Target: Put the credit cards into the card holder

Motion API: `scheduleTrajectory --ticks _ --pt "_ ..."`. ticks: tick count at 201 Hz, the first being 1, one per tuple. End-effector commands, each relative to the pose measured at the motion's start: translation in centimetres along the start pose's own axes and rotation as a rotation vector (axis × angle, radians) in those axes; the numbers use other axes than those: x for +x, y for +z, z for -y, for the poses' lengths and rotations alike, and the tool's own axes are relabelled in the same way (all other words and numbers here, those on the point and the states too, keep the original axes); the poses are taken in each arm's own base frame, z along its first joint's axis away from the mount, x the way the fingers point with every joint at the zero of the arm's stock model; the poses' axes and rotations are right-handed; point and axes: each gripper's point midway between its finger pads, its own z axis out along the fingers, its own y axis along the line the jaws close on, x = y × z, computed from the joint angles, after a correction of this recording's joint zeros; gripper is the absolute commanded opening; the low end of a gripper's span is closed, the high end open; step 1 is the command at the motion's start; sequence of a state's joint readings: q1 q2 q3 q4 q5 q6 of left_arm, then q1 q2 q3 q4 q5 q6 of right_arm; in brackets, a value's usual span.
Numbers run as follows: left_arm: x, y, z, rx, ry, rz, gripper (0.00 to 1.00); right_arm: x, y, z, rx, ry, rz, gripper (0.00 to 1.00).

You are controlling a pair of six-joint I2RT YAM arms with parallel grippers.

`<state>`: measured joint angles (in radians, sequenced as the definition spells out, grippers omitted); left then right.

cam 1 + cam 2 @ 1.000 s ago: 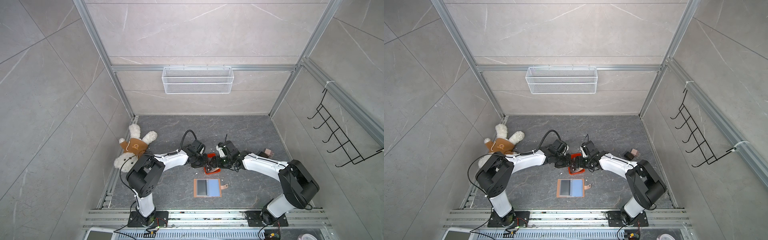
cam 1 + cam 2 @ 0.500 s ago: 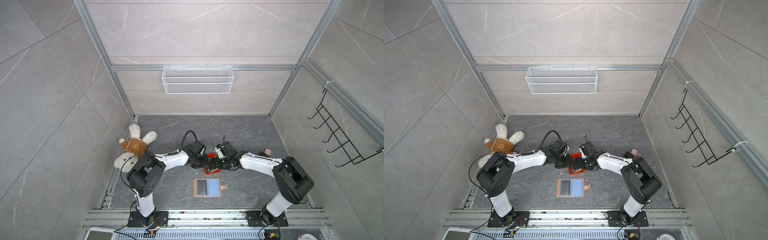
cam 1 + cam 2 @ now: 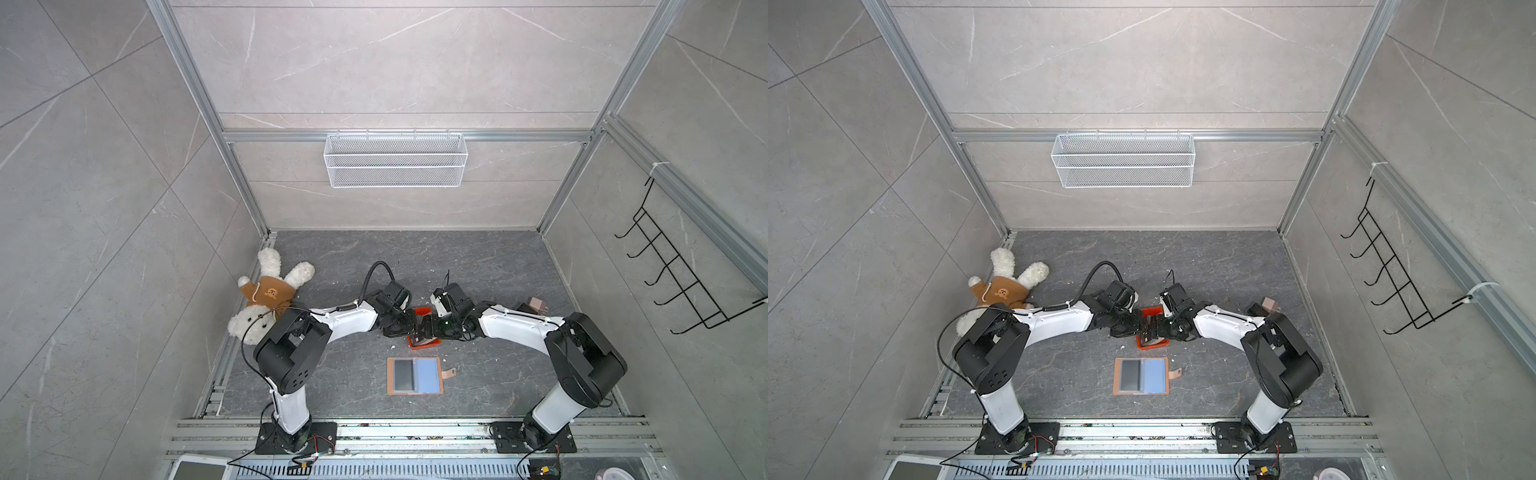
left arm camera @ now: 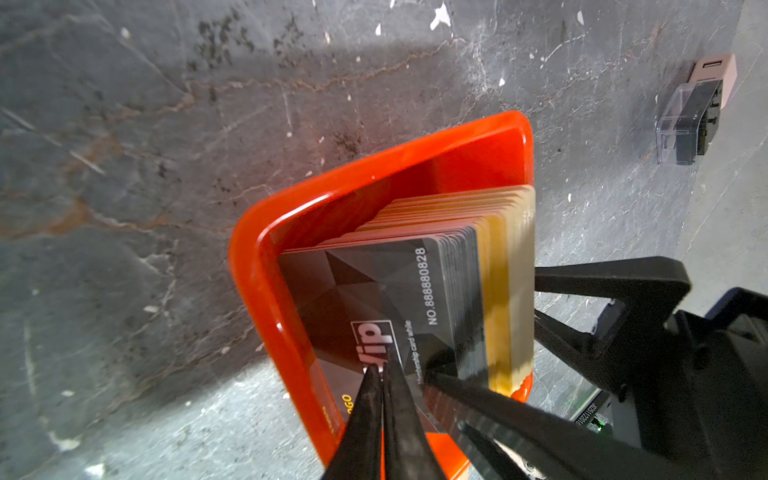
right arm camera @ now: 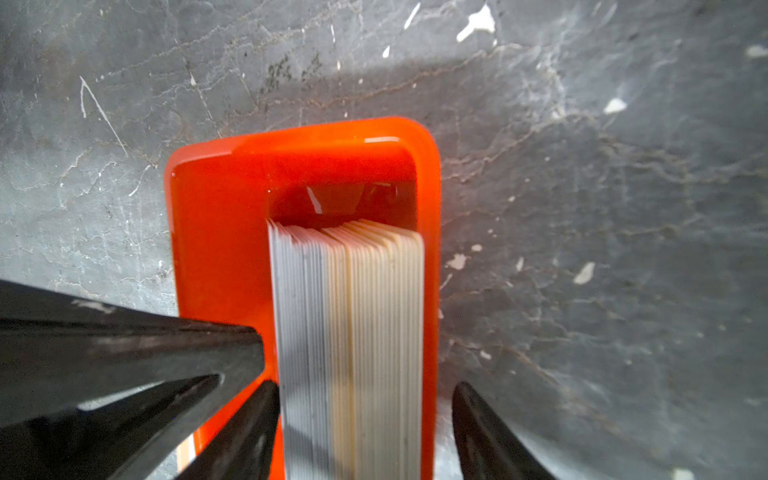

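Friend: What is on the far left?
Me: I see a soft toy [image 3: 266,297] lying down there, well apart from everything else.
Friend: How is your left gripper?
Me: My left gripper [image 4: 381,372] is pinched tight. Its 2 fingers [image 4: 365,419] press together, and the tips touch the front black card with the white "Vip" on it. I cannot tell if a card is caught between them.
Friend: Where are the cards?
Me: The cards [image 4: 374,282] stand on edge in 1 thick pack inside the orange tray [image 4: 257,266], in the middle, between my 2 grippers. The black ones face my left gripper. The pale gold ones are behind them.
Friend: And the card holder?
Me: In both top views the card holder [image 3: 414,376] [image 3: 1142,376] lies open and flat near the tray, apart from it. 1 half looks dark and 1 half looks blue.
Friend: How is your right gripper?
Me: My right gripper [image 5: 363,388] is wide. 1 finger is right against the black side of the pack. The other is outside the tray wall. The pack sits between them.
Friend: Anything more on the right?
Me: A small pink and black block [image 3: 535,304].
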<state>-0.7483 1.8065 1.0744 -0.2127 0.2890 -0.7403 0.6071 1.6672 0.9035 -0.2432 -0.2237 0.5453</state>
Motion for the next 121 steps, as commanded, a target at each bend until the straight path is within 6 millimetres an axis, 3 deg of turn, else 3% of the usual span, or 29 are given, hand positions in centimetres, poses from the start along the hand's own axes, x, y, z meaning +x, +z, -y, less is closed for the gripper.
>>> scheduleTrajectory --ticks 1,121 --pt "0.4 -0.1 -0.2 -0.006 0.004 -0.007 0.09 -0.4 -0.8 1.1 0.056 -0.005 0.009 0.67" --pt "0.5 0.1 -0.2 0.005 -0.004 -0.010 0.10 -0.1 -2.0 1.7 0.076 -0.012 0.017 0.67"
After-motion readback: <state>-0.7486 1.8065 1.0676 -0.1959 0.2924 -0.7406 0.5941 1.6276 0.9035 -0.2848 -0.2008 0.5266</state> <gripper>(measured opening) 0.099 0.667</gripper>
